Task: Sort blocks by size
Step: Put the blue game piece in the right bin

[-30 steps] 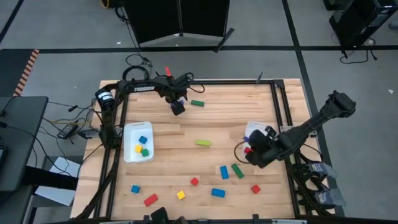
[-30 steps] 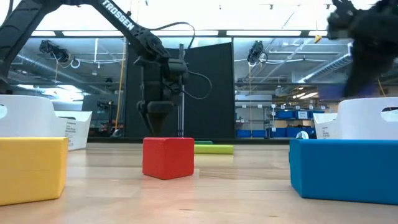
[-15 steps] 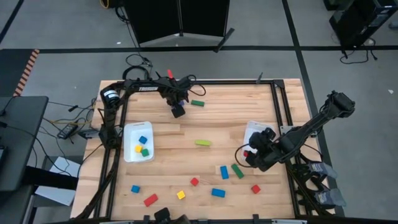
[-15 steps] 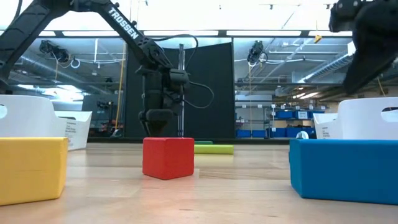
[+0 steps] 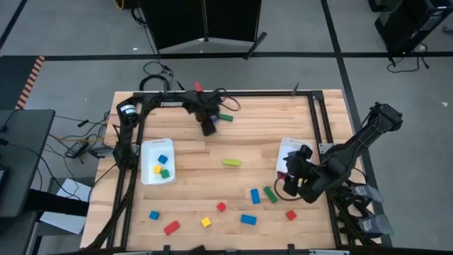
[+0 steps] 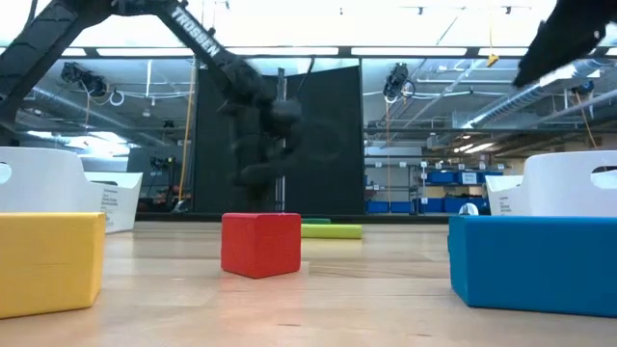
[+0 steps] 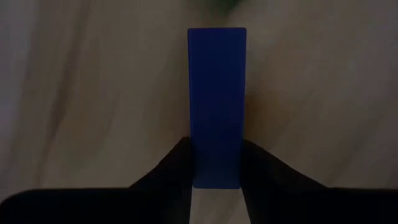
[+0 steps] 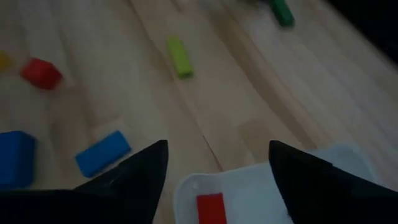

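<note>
A long blue block (image 7: 216, 93) sits between the fingers of my left gripper (image 7: 216, 149), which is shut on it at the table's far side (image 5: 208, 127), just left of a green bar (image 5: 225, 117). In the high view the gripper hides most of the blue block. My right gripper (image 8: 217, 180) hangs open above the near edge of the right white bin (image 8: 273, 180); a red bar (image 8: 211, 208) lies in that bin. In the high view this gripper (image 5: 290, 180) is at the bin's near side. My left gripper pinches the blue block's two long sides (image 7: 194, 168) between its two fingers, at the end nearest the wrist. The block runs on ahead along the fingers. Whether it is clear of the table I cannot tell.
The left white bin (image 5: 147, 164) holds blue, yellow and green cubes. Loose on the wood lie a lime bar (image 5: 231, 162), a blue bar (image 5: 255, 195), a green bar (image 5: 270, 194), and several red, blue and yellow blocks along the near edge (image 5: 206, 222).
My left gripper has slid a little toward the table's right edge, closer to the green bar, and shows blurred in the low view. My right arm has drawn back toward the table's near right corner and has risen almost out of the low view.
</note>
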`<state>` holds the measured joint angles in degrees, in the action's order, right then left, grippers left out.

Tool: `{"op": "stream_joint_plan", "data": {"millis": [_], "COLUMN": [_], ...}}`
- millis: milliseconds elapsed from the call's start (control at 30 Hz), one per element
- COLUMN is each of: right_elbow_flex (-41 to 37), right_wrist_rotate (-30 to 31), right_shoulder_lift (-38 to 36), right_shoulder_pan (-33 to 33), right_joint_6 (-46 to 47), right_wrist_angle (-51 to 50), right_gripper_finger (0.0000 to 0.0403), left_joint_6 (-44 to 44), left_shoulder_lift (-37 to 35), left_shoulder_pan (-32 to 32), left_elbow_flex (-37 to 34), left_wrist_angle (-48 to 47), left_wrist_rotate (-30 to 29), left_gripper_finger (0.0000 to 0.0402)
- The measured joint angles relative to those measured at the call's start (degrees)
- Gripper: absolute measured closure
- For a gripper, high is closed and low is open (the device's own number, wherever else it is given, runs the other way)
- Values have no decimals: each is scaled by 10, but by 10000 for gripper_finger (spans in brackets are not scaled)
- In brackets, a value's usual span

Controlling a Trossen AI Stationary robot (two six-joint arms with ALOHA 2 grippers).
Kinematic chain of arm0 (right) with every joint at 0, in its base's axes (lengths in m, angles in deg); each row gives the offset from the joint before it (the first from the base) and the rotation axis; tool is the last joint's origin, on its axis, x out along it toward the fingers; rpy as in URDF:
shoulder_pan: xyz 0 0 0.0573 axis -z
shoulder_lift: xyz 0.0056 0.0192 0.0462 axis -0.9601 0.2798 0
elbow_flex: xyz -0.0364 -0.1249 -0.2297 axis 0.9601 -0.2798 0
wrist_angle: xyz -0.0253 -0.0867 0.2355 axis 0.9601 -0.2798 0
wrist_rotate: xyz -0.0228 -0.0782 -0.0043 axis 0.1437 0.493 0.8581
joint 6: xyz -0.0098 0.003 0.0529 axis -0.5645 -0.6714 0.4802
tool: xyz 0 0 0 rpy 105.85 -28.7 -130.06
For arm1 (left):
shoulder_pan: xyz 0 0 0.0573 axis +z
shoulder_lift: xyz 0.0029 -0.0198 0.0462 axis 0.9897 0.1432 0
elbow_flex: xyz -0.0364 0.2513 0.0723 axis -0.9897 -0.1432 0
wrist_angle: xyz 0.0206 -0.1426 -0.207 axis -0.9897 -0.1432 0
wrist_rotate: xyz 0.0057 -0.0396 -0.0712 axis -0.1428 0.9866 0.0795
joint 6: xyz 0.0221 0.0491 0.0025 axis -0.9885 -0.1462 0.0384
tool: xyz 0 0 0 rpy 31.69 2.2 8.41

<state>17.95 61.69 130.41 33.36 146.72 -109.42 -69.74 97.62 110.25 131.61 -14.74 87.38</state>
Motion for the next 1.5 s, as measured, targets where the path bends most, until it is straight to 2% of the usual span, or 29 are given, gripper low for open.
{"op": "stream_joint_plan", "data": {"millis": [133,300,400,500,633,833,1000,1067,1233,1300,1400,1500], "right_elbow_flex": [26,55,66,76,80,80,80,80,80,80,80,79], "right_wrist_rotate": [18,60,85,112,135,146,147,147,149,149,149,149], "right_shoulder_lift": [-9,-24,-32,-36,-38,-36,-36,-36,-36,-36,-35,-35], "right_shoulder_pan": [-32,-78,-101,-117,-130,-132,-132,-132,-132,-132,-130,-130], "right_joint_6": [-31,-55,-65,-81,-115,-141,-148,-157,-171,-171,-171,-173], "right_wrist_angle": [0,0,2,12,40,65,74,81,91,91,91,97], "right_gripper_finger": [141,160,165,166,166,172,174,174,177,178,178,178], "left_joint_6": [19,39,58,74,90,106,116,116,102,100,96,93], "left_shoulder_lift": [-19,-11,-4,35,112,230,295,305,306,299,278,240], "left_shoulder_pan": [-85,-195,-241,-267,-279,-289,-289,-289,-283,-279,-276,-278], "left_elbow_flex": [42,91,108,136,213,371,476,489,491,491,478,427], "left_wrist_angle": [50,158,257,306,303,299,273,252,199,174,181,232], "left_wrist_rotate": [44,45,62,64,79,95,106,105,120,121,109,102], "left_gripper_finger": [297,297,297,297,297,297,297,274,160,139,146,186]}}
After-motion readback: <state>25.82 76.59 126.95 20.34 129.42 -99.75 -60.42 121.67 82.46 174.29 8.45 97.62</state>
